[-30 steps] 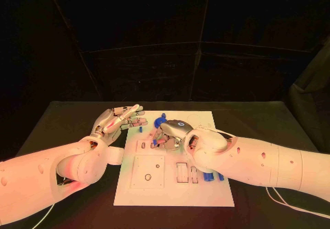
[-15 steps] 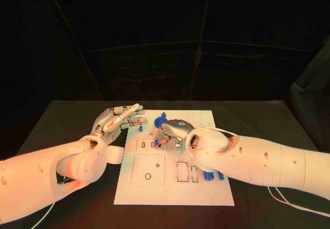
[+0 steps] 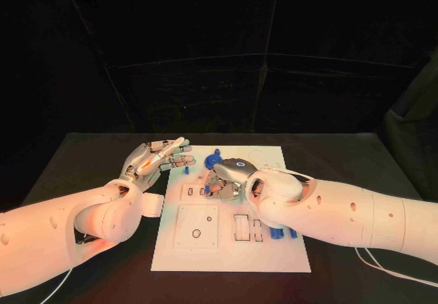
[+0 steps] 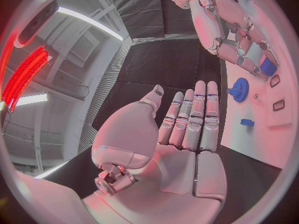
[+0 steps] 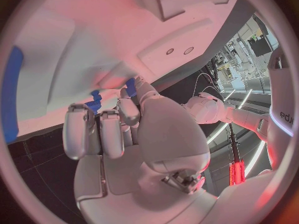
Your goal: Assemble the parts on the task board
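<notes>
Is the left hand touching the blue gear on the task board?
Apart. In the left wrist view the left hand is flat with straight fingers, and bare board lies between its fingertips and the blue gear on the task board.

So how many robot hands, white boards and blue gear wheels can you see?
Robot hands: 2, the left hand and the right hand
White task board: 1
Blue gear: 1
Total: 4
</notes>
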Controlling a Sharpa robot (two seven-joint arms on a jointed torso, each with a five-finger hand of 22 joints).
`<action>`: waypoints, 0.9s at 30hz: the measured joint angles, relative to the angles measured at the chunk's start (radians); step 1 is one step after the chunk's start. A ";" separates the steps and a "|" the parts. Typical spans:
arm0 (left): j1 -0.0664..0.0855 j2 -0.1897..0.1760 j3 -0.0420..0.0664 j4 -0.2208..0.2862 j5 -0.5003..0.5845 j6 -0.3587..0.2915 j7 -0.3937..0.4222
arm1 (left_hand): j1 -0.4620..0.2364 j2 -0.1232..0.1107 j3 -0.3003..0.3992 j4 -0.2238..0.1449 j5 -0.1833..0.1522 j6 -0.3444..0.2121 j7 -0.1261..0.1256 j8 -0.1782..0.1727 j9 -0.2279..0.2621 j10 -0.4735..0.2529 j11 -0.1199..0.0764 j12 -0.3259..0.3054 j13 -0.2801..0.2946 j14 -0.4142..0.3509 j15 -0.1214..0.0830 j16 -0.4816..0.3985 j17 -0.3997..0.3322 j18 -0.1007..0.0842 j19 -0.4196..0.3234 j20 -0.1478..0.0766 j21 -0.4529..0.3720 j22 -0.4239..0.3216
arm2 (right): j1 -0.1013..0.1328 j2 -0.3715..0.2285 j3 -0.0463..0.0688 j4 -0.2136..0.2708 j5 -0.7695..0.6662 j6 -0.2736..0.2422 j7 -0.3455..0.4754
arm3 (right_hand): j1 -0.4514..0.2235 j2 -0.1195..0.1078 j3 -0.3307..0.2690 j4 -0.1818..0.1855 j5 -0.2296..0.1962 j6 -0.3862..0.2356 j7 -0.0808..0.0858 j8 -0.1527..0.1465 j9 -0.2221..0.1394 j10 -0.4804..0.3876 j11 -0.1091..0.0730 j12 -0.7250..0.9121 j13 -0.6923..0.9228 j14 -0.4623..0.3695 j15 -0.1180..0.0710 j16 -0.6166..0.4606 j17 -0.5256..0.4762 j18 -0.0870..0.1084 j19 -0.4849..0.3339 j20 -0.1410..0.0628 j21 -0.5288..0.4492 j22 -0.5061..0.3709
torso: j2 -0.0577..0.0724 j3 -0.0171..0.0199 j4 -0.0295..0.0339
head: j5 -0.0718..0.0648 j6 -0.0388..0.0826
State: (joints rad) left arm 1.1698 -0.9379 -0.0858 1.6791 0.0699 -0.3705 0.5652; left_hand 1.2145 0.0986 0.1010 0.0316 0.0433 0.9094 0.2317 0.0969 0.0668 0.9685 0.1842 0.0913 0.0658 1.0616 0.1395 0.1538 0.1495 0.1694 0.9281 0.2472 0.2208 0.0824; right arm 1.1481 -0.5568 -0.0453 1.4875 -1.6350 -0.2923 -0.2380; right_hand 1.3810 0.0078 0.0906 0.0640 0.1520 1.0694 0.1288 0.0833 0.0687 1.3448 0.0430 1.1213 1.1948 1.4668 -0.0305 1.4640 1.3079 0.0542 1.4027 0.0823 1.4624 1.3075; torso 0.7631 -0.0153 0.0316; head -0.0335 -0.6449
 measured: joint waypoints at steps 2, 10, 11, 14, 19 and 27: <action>0.000 0.000 0.000 0.000 0.000 0.000 0.000 | 0.000 0.000 0.000 0.000 0.000 0.000 0.000 0.000 0.000 0.000 0.000 0.000 0.000 0.000 0.000 0.000 0.000 0.000 0.000 0.000 0.000 0.000 | -0.001 0.000 -0.001 0.000 -0.002 0.001 -0.004 | -0.007 -0.007 -0.002 0.002 0.003 -0.010 0.003 -0.006 -0.001 -0.001 0.001 -0.004 -0.004 0.000 0.000 0.000 0.000 0.000 -0.002 0.002 0.000 0.000 | 0.000 -0.0001 0.0000 | 0.000 0.000; 0.000 0.000 0.000 0.000 0.000 0.001 -0.002 | 0.000 0.000 0.000 0.000 0.000 0.000 0.000 0.000 0.000 0.000 0.000 0.000 0.000 0.000 0.000 0.000 0.000 0.000 0.000 0.000 0.000 0.000 | -0.003 0.003 -0.001 -0.002 -0.007 0.002 -0.014 | -0.023 -0.023 0.002 0.009 0.008 -0.024 0.007 -0.009 -0.003 -0.011 0.003 -0.015 -0.014 0.000 0.000 -0.001 0.000 0.000 -0.004 0.004 -0.004 0.000 | 0.000 -0.0002 0.0000 | -0.001 0.000; 0.000 0.000 0.000 0.000 0.000 0.001 -0.002 | 0.000 0.000 0.000 0.000 0.000 0.000 0.000 0.000 0.000 0.000 0.000 0.000 0.000 0.000 0.000 0.000 0.000 0.000 0.000 0.000 0.000 0.000 | -0.002 0.003 -0.001 -0.002 -0.007 0.002 -0.014 | -0.024 -0.024 0.002 0.009 0.008 -0.024 0.007 -0.009 -0.003 -0.011 0.003 -0.019 -0.016 0.000 0.000 -0.005 0.000 0.000 -0.004 0.004 -0.004 0.000 | 0.000 -0.0002 0.0000 | -0.001 0.000; 0.000 0.000 0.000 -0.001 0.000 0.001 -0.002 | 0.000 0.000 0.000 0.000 0.000 0.000 0.000 0.000 0.000 0.000 0.000 0.000 0.000 0.000 0.000 0.000 0.000 0.000 0.000 0.000 0.000 0.000 | -0.002 0.004 -0.001 -0.002 -0.008 0.002 -0.017 | -0.033 -0.033 0.001 0.015 0.008 -0.028 0.010 -0.014 -0.003 -0.014 0.007 -0.022 -0.020 0.000 0.000 -0.005 0.000 0.000 -0.007 0.007 -0.004 0.000 | 0.000 -0.0003 0.0000 | -0.001 0.000; 0.000 0.000 0.000 -0.001 0.001 0.002 -0.004 | 0.000 0.000 0.000 0.000 0.000 0.000 0.000 0.000 0.000 0.000 0.000 0.000 0.000 0.000 0.000 0.000 0.000 0.000 0.000 0.000 0.000 -0.001 | -0.002 0.005 -0.002 -0.003 -0.009 0.001 -0.021 | -0.059 -0.059 -0.009 0.030 0.029 -0.053 0.012 -0.014 -0.003 -0.025 0.011 -0.042 -0.032 0.000 0.007 -0.010 0.000 0.000 -0.011 0.011 -0.008 0.000 | 0.000 -0.0002 -0.0005 | -0.002 0.000; 0.000 0.000 0.000 -0.002 0.001 0.004 -0.006 | 0.000 0.000 0.000 0.000 0.000 0.000 0.000 0.000 0.000 0.000 0.000 0.000 0.000 0.000 0.000 0.000 0.000 0.000 0.000 0.000 0.000 -0.001 | -0.004 0.003 -0.003 0.000 -0.010 -0.008 -0.032 | -0.128 -0.099 -0.068 0.090 0.035 -0.116 0.025 -0.014 -0.002 -0.061 0.028 -0.091 -0.076 -0.002 0.017 -0.021 0.000 0.000 -0.022 0.022 -0.015 0.000 | 0.000 -0.0001 -0.0010 | -0.003 -0.001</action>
State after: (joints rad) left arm 1.1698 -0.9379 -0.0858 1.6775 0.0705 -0.3669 0.5596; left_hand 1.2146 0.0986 0.1010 0.0316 0.0433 0.9094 0.2317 0.0969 0.0668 0.9685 0.1842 0.0913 0.0658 1.0616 0.1395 0.1538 0.1492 0.1694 0.9281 0.2472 0.2208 0.0813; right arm 1.1438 -0.5535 -0.0483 1.4875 -1.6453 -0.3008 -0.2700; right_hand 1.2532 -0.0910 0.0221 0.1542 0.1873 0.9531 0.1539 0.0694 0.0663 1.2842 0.0711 1.0304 1.1192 1.4643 -0.0135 1.4425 1.3078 0.0542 1.3810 0.1041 1.4469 1.3074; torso 0.7628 -0.0154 0.0307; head -0.0363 -0.6458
